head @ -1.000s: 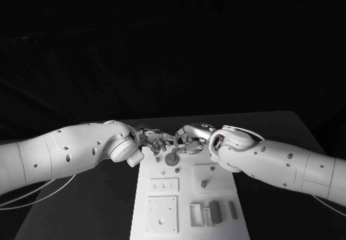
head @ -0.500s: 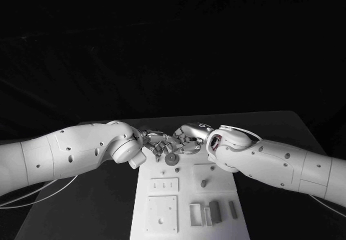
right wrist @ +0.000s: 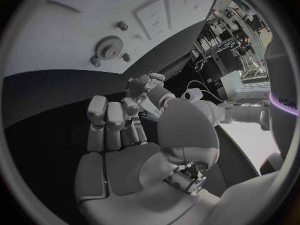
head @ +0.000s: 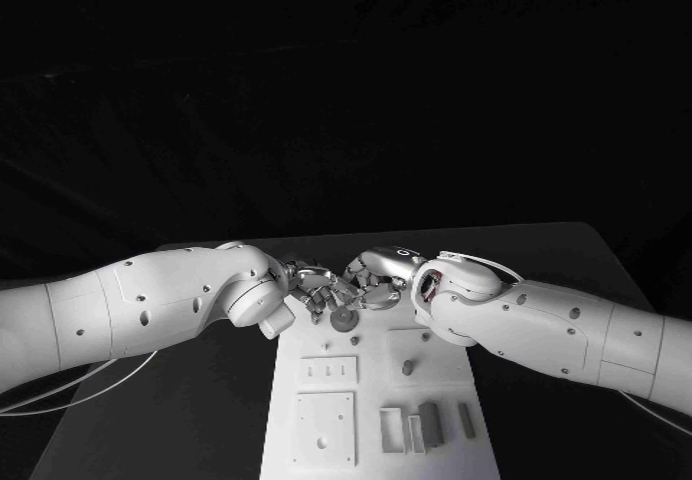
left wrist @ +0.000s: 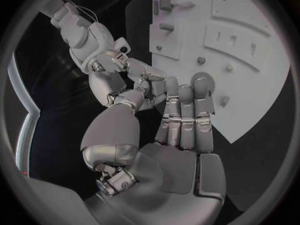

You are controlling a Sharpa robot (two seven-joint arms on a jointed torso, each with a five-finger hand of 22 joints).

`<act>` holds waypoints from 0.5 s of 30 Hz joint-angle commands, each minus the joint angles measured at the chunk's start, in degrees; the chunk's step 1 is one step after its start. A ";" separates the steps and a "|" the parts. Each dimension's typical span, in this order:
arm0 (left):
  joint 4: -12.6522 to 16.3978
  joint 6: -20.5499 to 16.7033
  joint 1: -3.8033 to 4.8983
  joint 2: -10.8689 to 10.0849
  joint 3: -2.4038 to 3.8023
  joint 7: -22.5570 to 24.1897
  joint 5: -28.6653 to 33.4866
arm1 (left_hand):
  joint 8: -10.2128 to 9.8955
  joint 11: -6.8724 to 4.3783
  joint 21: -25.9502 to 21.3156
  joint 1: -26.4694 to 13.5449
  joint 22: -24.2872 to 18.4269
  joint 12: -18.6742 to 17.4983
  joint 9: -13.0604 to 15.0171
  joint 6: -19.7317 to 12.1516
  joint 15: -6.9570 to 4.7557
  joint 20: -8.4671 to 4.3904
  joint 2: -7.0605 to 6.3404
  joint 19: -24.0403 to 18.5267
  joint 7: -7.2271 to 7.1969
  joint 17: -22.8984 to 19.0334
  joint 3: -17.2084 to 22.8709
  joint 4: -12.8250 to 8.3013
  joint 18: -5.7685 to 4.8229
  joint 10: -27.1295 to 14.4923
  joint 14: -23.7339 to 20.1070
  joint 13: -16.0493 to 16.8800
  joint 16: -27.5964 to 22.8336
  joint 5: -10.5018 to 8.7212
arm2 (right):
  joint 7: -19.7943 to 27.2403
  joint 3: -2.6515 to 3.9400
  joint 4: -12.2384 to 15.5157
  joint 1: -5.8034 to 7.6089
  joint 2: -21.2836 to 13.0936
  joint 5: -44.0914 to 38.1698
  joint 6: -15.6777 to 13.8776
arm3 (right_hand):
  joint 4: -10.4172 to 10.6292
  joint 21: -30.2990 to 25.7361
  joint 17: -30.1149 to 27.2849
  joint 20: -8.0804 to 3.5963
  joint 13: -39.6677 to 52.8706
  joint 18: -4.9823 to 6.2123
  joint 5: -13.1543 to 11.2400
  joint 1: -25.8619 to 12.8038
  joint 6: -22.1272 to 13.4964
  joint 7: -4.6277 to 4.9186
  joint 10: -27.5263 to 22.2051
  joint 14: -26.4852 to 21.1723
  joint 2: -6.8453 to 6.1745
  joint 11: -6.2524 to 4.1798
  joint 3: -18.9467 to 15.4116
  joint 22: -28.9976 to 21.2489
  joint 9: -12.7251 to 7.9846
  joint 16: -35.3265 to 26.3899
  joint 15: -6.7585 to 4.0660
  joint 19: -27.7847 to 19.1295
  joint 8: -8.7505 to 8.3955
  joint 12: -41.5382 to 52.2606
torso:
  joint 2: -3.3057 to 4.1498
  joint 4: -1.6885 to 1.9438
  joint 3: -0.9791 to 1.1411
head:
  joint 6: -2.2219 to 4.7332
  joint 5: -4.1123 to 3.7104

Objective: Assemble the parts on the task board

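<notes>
Task board (head: 325,420): white plate, far edge near both robot hands; bare desk (head: 173,420) either side. Gear (head: 343,320) flat on board's far end. Left robot hand (head: 310,285) and right robot hand (head: 378,283): fingers curled, left empty, right holding a small light-grey part, fingertips just above gear.

Task board (head: 325,400) far end behind hands

White task board (head: 325,415) seen at lower centre of the head view, on a black table (head: 173,420); grey gear (head: 343,320) noted at its upper end; left hand (head: 310,285) and right hand (head: 378,280) observed silver, arms white.
</notes>
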 commanded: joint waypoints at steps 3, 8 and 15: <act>0.39 -0.14 0.06 0.19 0.04 0.03 -0.20 | 0.30 0.10 0.36 0.79 0.20 0.37 0.05 3.40 -0.30 0.00 0.50 0.59 -0.04 -0.25 0.74 -0.44 2.37 0.43 0.10 0.13 0.51 0.16 | -0.38 0.03 0.01 -0.02 0.35 -0.79 1.00 | -0.48 0.08 0.10 -0.27 -0.09 3.05 -0.07 -0.64 1.99 1.55 -0.41 0.25 -0.13 0.10 0.01 0.61 0.06 0.00 -0.44 0.13 0.22 0.33 | 0.00 0.01 -0.01 | -0.11 0.09; 0.36 -0.43 0.06 0.17 0.04 -0.08 -0.20 | 0.32 0.04 0.44 1.30 0.43 0.50 0.08 3.70 -0.35 -0.06 0.73 0.69 -0.12 -0.49 1.41 -0.93 2.25 0.57 0.14 0.25 0.89 0.16 | -0.57 0.03 -0.09 -0.02 0.47 -0.83 1.30 | -0.52 0.07 0.05 -0.27 -0.12 3.05 -0.07 -0.70 2.13 1.51 -0.41 0.23 -0.11 0.06 0.02 0.60 0.09 -0.01 -0.48 0.15 0.26 0.34 | -0.01 0.03 -0.02 | -0.14 0.08; 0.42 -0.77 0.06 0.02 0.04 -0.26 -0.20 | 0.24 -0.02 0.52 2.33 0.71 0.60 0.10 3.93 -0.43 -0.18 1.55 0.81 -0.18 -0.82 2.43 -1.74 2.15 0.67 0.11 0.36 1.33 0.18 | -0.68 0.03 -0.27 -0.02 0.41 -0.89 1.59 | -0.55 0.06 -0.02 -0.27 -0.15 3.05 -0.07 -0.75 2.22 1.48 -0.41 0.19 -0.11 0.03 0.03 0.59 0.12 -0.04 -0.50 0.15 0.28 0.35 | 0.00 0.02 -0.04 | -0.15 0.07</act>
